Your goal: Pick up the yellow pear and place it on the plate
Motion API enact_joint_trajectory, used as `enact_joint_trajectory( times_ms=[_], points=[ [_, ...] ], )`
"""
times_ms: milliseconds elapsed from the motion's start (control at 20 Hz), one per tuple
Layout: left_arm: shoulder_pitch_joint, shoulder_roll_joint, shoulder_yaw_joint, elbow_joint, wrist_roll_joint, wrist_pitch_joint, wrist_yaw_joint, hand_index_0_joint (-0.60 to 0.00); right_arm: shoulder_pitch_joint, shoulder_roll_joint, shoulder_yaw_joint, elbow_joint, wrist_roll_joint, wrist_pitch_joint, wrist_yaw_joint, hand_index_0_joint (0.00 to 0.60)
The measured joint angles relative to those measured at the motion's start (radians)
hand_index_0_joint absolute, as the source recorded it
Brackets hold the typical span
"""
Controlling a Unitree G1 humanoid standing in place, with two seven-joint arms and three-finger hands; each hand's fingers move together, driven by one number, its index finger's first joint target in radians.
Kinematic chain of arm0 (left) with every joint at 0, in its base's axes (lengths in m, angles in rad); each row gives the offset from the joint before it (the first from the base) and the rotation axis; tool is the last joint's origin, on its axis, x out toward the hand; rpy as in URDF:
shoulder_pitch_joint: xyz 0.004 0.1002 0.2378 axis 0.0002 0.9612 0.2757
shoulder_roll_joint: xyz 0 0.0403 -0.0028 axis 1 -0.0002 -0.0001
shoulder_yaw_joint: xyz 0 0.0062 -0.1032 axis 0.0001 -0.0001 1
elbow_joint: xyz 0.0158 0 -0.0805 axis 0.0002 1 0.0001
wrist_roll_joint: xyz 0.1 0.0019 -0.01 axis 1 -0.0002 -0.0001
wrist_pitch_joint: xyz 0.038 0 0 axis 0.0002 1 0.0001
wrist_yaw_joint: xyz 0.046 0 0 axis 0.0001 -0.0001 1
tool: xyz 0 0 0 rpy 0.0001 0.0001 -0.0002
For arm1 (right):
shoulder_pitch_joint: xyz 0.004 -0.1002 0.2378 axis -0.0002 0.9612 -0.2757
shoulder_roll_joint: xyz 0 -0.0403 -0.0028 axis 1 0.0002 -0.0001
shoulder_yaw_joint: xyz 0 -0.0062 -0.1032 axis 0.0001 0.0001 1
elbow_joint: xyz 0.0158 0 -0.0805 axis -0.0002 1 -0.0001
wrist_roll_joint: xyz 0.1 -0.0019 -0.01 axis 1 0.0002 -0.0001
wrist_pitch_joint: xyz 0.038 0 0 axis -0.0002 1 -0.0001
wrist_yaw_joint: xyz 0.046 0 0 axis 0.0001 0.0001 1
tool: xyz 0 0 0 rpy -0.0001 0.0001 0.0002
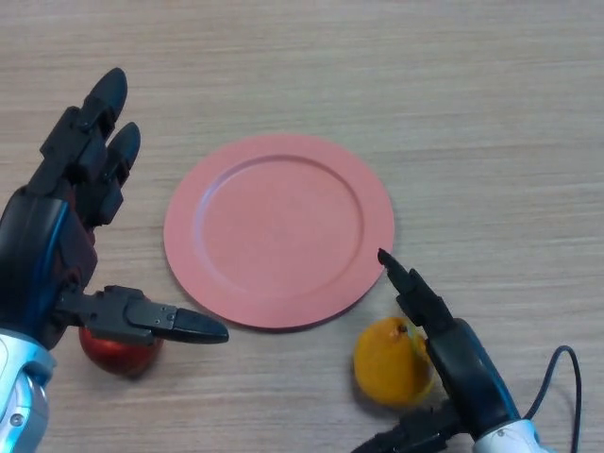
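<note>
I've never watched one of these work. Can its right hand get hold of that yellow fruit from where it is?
Probably yes. The right hand is already at the yellow pear, its fingers straight and not closed on it. Nothing lies between them, and the pink plate beside it is bare.

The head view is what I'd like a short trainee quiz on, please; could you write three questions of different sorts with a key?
1. True or false: the pink plate has fruit on it.
2. Which hand is at the yellow-orange fruit? A) the left hand B) the right hand
3. Fill in: a red fruit lies partly hidden under the ____ hand.

Key:
1. False; the plate is bare.
2. B; its fingers reach over the fruit.
3. Left, which is open, fingers straight.
</note>
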Motion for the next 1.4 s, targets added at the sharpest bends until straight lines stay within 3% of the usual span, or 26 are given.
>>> enact_joint_trajectory(
  times_ms=[50, 100, 150, 650, 900, 1150, 1300, 1400],
  points=[
    [0.0, 0.0, 0.0, 0.0, -0.001, 0.0, 0.0, 0.0, 0.001, 0.0, -0.001, -0.002, 0.0, 0.006, -0.01, 0.501],
    [0.0, 0.0, 0.002, 0.0, -0.006, 0.0, 0.0, 0.0, 0.001, 0.0, -0.002, -0.009, -0.001, 0.023, -0.019, 0.582],
    [0.001, 0.0, 0.002, 0.0, -0.007, 0.0, 0.0, 0.0, 0.002, 0.0, -0.006, -0.013, -0.001, 0.042, -0.044, 0.6],
    [0.016, -0.011, 0.024, 0.001, -0.055, -0.017, 0.045, 0.0, 0.013, 0.0, -0.021, -0.064, 0.006, 0.104, -0.053, 0.6],
    [0.016, -0.011, 0.024, 0.001, -0.056, -0.017, 0.052, 0.0, 0.001, 0.0, -0.03, -0.25, 0.038, 0.281, -0.028, 0.6],
    [0.014, -0.011, 0.026, 0.003, -0.058, -0.017, 0.052, 0.0, -0.134, 0.0, -0.046, -0.334, 0.094, 0.449, -0.028, 0.6],
    [0.015, -0.01, 0.038, 0.003, -0.058, -0.017, 0.052, 0.0, -0.266, 0.0, -0.037, -0.278, 0.093, 0.45, -0.031, 0.6],
    [0.018, -0.009, 0.049, 0.001, -0.058, -0.017, 0.052, 0.0, -0.354, 0.0, -0.005, -0.183, 0.093, 0.437, -0.073, 0.6]
  ],
)
